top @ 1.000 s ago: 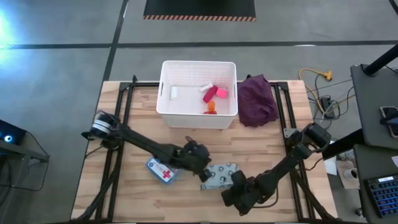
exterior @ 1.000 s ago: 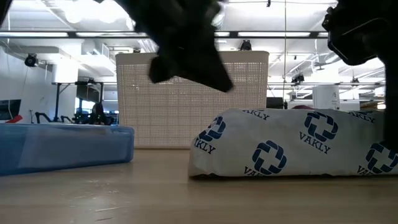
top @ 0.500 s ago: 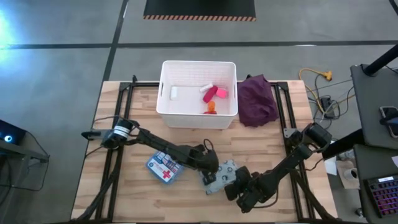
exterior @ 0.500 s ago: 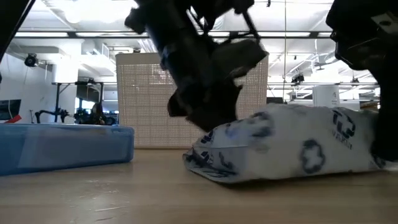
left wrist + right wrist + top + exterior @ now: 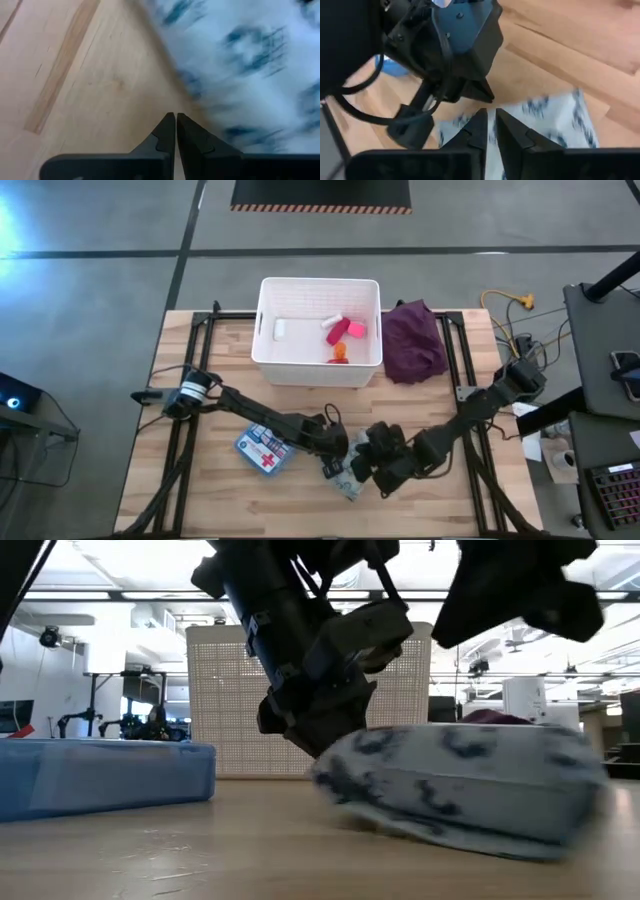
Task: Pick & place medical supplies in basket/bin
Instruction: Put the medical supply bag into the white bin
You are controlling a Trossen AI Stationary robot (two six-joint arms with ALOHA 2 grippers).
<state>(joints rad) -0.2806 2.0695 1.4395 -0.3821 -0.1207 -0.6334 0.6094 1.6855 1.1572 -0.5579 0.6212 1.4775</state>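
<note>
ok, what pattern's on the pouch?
Pale pouch printed with dark blue ring-shaped logos, blurred now. Low view shows it best.

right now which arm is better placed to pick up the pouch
Right, as a guess: its tool sits over the pouch, while the left tool is shut at the pouch's edge. Both would need to open first.

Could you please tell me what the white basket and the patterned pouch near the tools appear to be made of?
White rectangular basket: apparently rigid matte plastic, judging by its perforated walls in the low view. Pale blue-printed pouch: probably soft fabric or nonwoven, with rounded, pillowy edges; blur leaves it uncertain.
</note>
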